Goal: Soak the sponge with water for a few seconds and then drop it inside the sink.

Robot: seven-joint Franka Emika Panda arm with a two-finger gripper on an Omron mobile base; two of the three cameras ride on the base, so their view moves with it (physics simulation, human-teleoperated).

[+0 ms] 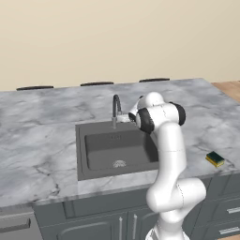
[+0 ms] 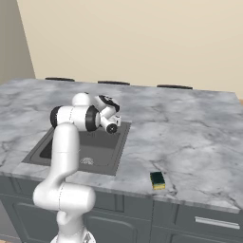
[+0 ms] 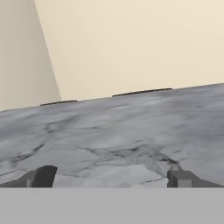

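The sponge [image 1: 215, 158] [image 2: 157, 180], yellow with a dark green top, lies on the marble counter near its front edge, well to the right of the sink [image 1: 82, 154] [image 2: 107, 153]. The dark basin has a round metal drain [image 1: 119, 163] and a curved faucet [image 1: 115, 108] at its back rim. No water stream shows at the spout. My gripper [image 3: 112, 178] is open with nothing between its fingers. It is held level above the sink's back right corner and looks across the counter toward the wall. My hand [image 2: 112, 121] is far from the sponge.
The grey marble counter [image 1: 42, 140] spreads wide on both sides of the sink. Three dark chair backs [image 1: 35, 87] [image 2: 114, 82] line its far edge before a beige wall. Grey cabinet drawers [image 2: 209, 222] run under the front edge.
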